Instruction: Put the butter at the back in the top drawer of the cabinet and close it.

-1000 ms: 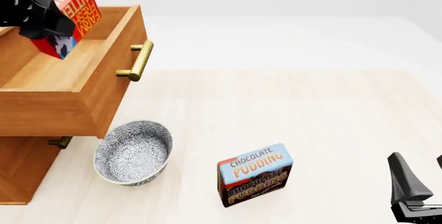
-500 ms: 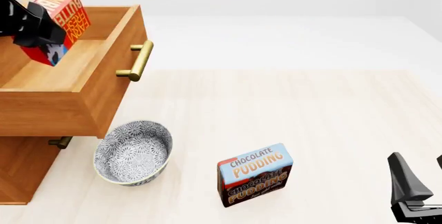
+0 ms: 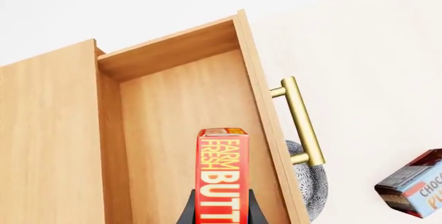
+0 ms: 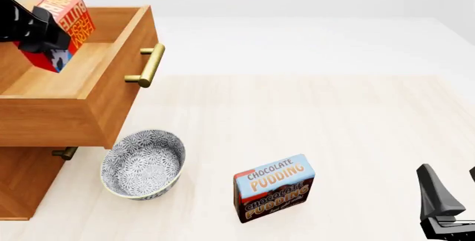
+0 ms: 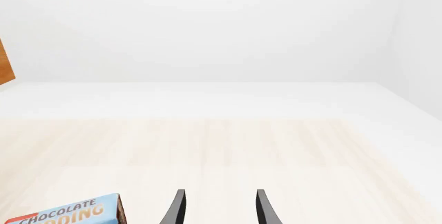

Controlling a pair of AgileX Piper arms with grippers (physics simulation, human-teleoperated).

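I have the butter [image 4: 65, 18] pinched in my left gripper [image 4: 46, 36], tilted, above the inside of the open top drawer [image 4: 89, 71] of the cabinet [image 4: 22, 180]. From the left wrist view the fingers [image 3: 188, 214] press on both sides of the red box over the drawer floor. My right gripper [image 5: 217, 211] rests low at the near right of the table [image 4: 356, 129], fingers spread and holding nothing. The pudding box [image 4: 275, 188] stands near the patterned bowl [image 4: 142, 164].
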